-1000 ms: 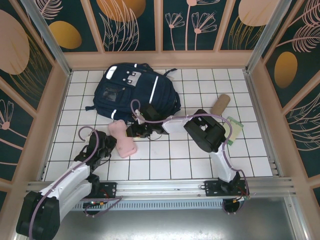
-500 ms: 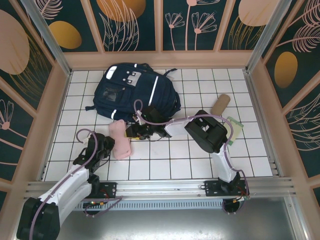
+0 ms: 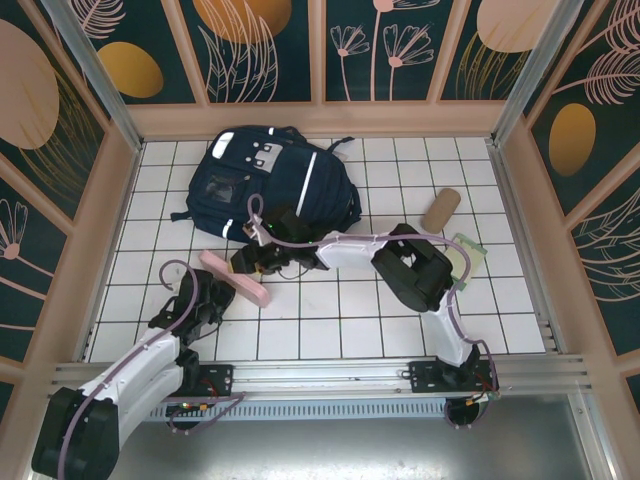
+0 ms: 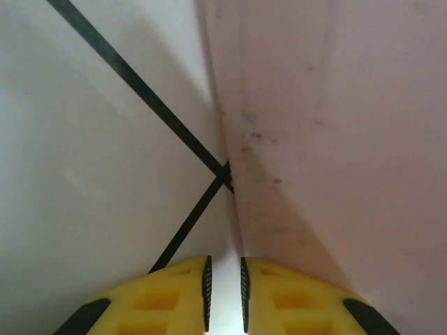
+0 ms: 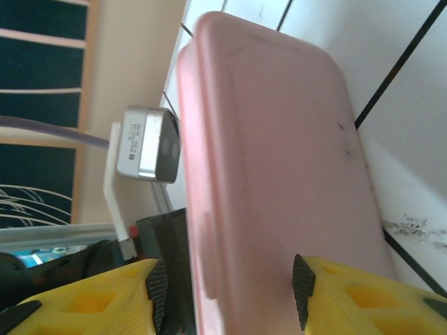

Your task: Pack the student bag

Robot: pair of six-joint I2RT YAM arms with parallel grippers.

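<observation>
The right gripper sets its fingers either side of a pink case, clamped or not I cannot tell. The left gripper is pinched almost together on nothing, just beside that case. Beyond them the student bag lies flat toward the table's far left, probably soft and floppy, best held by a strap or the opening's edge.

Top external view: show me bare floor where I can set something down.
Free: the near tiles between the right arm and the rail; the far-right tiles between the cardboard tube and back wall. Crowded: around the student bag and pink box.
</observation>
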